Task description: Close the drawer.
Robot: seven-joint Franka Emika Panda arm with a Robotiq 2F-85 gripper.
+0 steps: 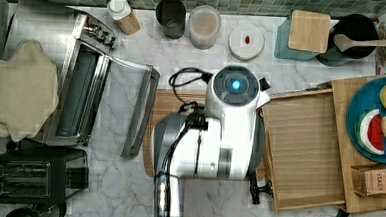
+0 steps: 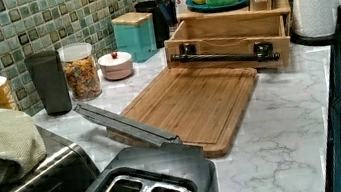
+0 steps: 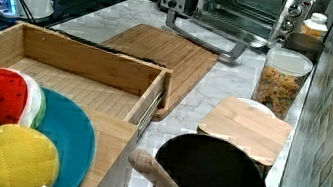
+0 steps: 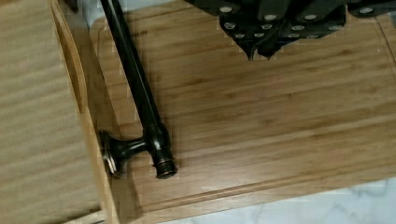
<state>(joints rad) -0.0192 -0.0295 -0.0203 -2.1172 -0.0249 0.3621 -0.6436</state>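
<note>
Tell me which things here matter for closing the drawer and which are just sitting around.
For the job:
drawer, pulled open
its dark bar handle
gripper, above the cutting board

Just lying about:
cutting board
toaster oven
toaster
cereal jar
plate of toy fruit
teal canister

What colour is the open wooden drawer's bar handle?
Dark bronze-black bar handle, clearest in the wrist view.
</note>
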